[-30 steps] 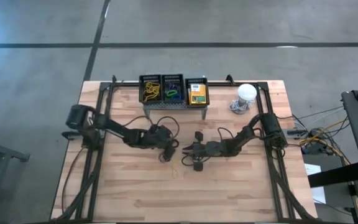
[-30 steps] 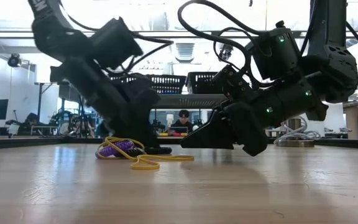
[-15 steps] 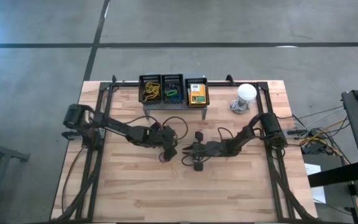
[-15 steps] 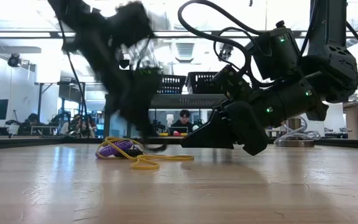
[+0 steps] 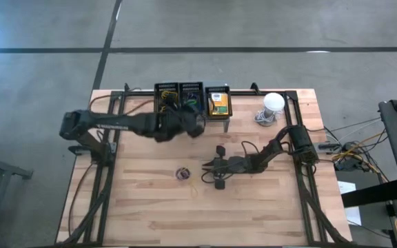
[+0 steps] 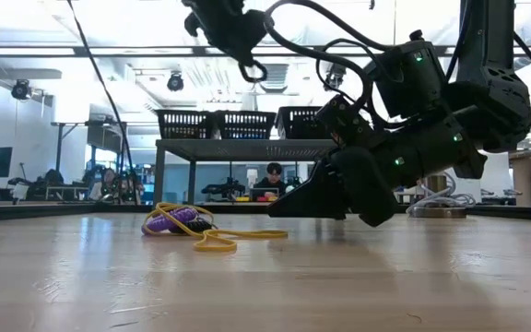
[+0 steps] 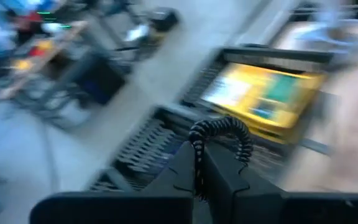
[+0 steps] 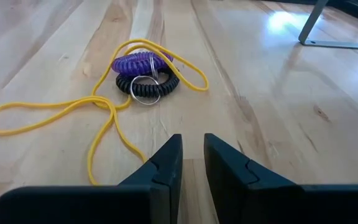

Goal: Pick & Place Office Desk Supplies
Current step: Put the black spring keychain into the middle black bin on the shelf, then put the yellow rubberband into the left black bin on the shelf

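Observation:
My left gripper (image 5: 198, 127) is raised in front of the grey stand (image 5: 191, 116) and its three bins, shut on a small black coiled loop (image 7: 222, 132); the low view shows that loop (image 6: 253, 67) hanging high above the table. A purple coil (image 8: 142, 62), another black coil with a metal ring (image 8: 146, 86) and a long yellow rubber band (image 8: 98, 112) lie piled on the wood. My right gripper (image 8: 192, 146) rests low beside that pile, slightly open with nothing between its fingers. A yellow-and-green box (image 5: 218, 103) lies in the right bin. My left gripper pinches one side of the black coiled loop (image 7: 197, 146) between its two shut fingers. The rest of the loop arches past the fingertips. The loop is lifted clear of the table, high in front of the bins.
A white dome-shaped object (image 5: 273, 102) with a cable stands at the far right. The left and middle bins (image 5: 167, 102) hold more bands. Bare wood lies along the near half of the table (image 5: 185, 220). People sit in the room beyond the table.
My left gripper has risen from the pile and gone toward the far edge, up to the stand, turning as it went. A black coiled loop has come up with it, lifted clear. The purple coil, the other black coil and the yellow band stayed in place.

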Available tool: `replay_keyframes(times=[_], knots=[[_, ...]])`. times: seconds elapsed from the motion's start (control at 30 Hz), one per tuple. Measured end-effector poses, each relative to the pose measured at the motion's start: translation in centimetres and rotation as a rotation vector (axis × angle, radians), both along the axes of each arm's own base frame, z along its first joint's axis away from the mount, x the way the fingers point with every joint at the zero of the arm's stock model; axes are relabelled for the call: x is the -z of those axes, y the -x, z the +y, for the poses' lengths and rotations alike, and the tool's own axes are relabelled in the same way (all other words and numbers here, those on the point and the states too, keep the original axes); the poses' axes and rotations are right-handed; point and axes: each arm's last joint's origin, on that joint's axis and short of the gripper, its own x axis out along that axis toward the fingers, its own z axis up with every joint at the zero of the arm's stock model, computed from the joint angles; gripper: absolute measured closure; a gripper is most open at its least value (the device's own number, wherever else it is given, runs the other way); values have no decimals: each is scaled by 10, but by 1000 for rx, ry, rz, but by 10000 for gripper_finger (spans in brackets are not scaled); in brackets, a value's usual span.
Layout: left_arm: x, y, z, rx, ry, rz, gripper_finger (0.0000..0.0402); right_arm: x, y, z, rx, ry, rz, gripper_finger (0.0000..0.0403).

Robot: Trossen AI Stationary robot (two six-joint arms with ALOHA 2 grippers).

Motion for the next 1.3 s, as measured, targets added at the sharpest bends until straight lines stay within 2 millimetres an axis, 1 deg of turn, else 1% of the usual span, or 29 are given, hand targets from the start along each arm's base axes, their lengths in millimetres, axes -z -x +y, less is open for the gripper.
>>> replay_keyframes(times=[0.07, 0.13, 0.23, 0.33, 0.43, 0.5, 0.57, 0.67, 0.73, 0.8, 0.87, 0.97, 1.1, 1.2, 1.3], knots=[[-4, 2, 19, -61, -26, 2, 377, 0, 0, 0, 1, -2, -2, 339], [-1, 5, 39, -105, -13, 10, 369, 0, 0, 0, 1, -2, -2, 338], [9, 11, 66, -110, 69, 23, 357, 0, 0, 0, 1, -3, -2, 338], [16, 17, 86, -82, 173, 13, 341, 0, 0, 0, 0, -3, -2, 341], [20, 21, 98, -64, 233, 11, 318, 0, 0, 0, -1, -3, -1, 344], [20, 23, 102, -79, 247, 6, 299, 0, 0, 0, -2, -5, -1, 344], [19, 24, 103, -92, 257, 3, 280, 0, 0, 0, -1, -6, -1, 343], [11, 27, 99, -94, 276, -35, 255, 0, 0, 0, -1, -6, -1, 341], [1, 30, 90, -87, 304, -95, 246, 0, 0, 0, -1, -6, -1, 342], [-7, 34, 77, -52, 335, -138, 244, 0, 0, 0, -1, -6, 0, 344], [-12, 35, 56, -5, 358, -169, 245, 0, 0, 0, -2, -7, 2, 344], [-7, 34, 15, 83, 374, -192, 253, 0, 0, 0, -7, -4, 0, 342], [14, 35, -48, 191, 373, -199, 264, -7, -6, 1, -39, 80, -50, 339], [40, 41, -91, 262, 365, -213, 268, -12, -12, 2, -61, 147, -70, 341], [68, 56, -126, 352, 374, -233, 268, -17, -18, 3, -75, 196, -88, 344]])
